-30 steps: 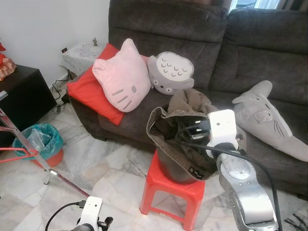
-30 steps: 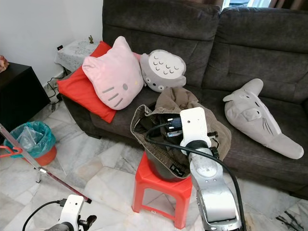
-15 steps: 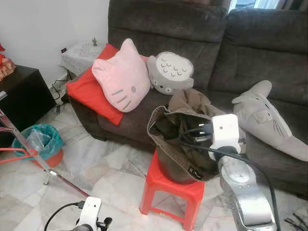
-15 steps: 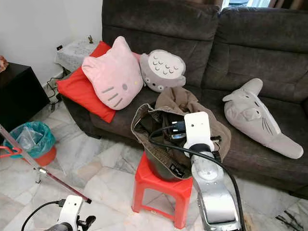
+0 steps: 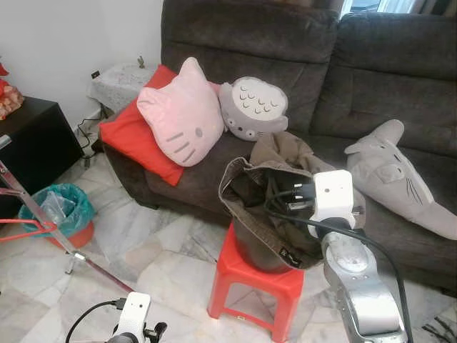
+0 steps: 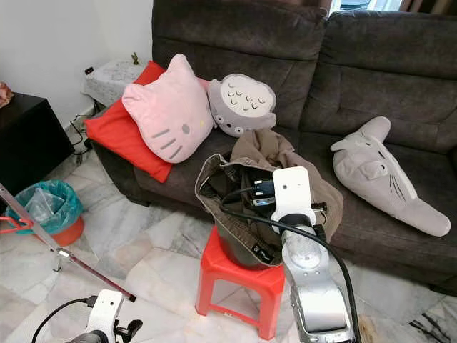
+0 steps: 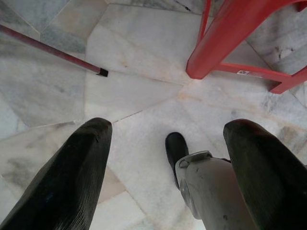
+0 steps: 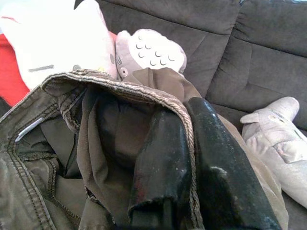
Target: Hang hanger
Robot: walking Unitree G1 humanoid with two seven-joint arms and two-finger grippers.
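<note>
the right gripper (image 8: 180,158) is pinched closed on the waistband of the olive trousers (image 5: 271,207) heaped on the red stool (image 5: 253,282). no hanger can be made out. the left gripper (image 7: 168,158) hangs open near the floor. a hard pull could tip the stool.

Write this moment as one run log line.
right gripper: shut on trousers waistband | trousers on red stool | left gripper: open, idle above floor
</note>
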